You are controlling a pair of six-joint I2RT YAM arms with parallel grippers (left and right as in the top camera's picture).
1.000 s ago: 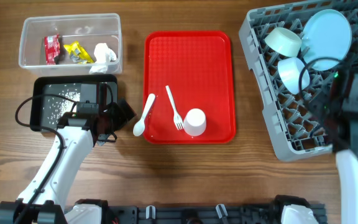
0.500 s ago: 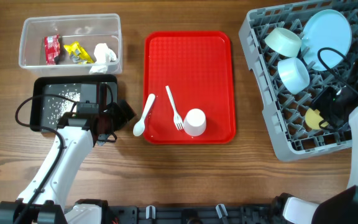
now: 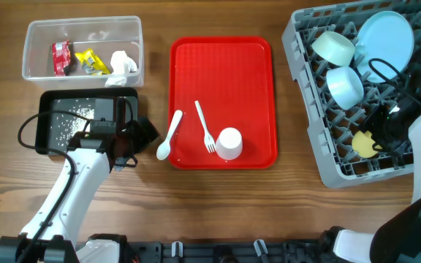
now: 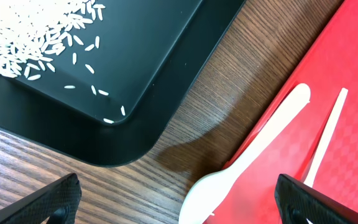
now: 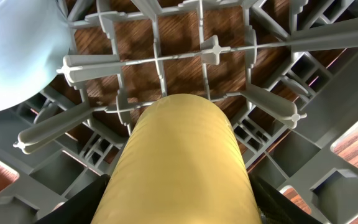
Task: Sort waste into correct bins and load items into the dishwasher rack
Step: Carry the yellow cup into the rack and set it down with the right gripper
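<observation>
Two tools. Right tool (image 3: pixel 376 139): pinching yellow cup (image 5: pixel 185 162) inside grey rack (image 3: pixel 309 102), frame right. Left tool (image 4: pixel 179 205): spread wide near white spoon (image 4: pixel 269 134).

The yellow cup (image 5: pixel 182 155) is running off the right wrist view's bottom edge and covering most of the right gripper (image 5: pixel 178 208); the left wrist view is cutting off part of the white spoon (image 4: pixel 260 146) bowl and the fork (image 4: pixel 325 134) tines

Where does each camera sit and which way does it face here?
Overhead: above the table, facing straight down; shows left gripper, right gripper.
Left wrist: on left arm, facing down at black tray, spoon; own fingertips show.
Right wrist: facing down into rack; own fingers hold yellow cup.
Overhead and left wrist share the spoon.
</observation>
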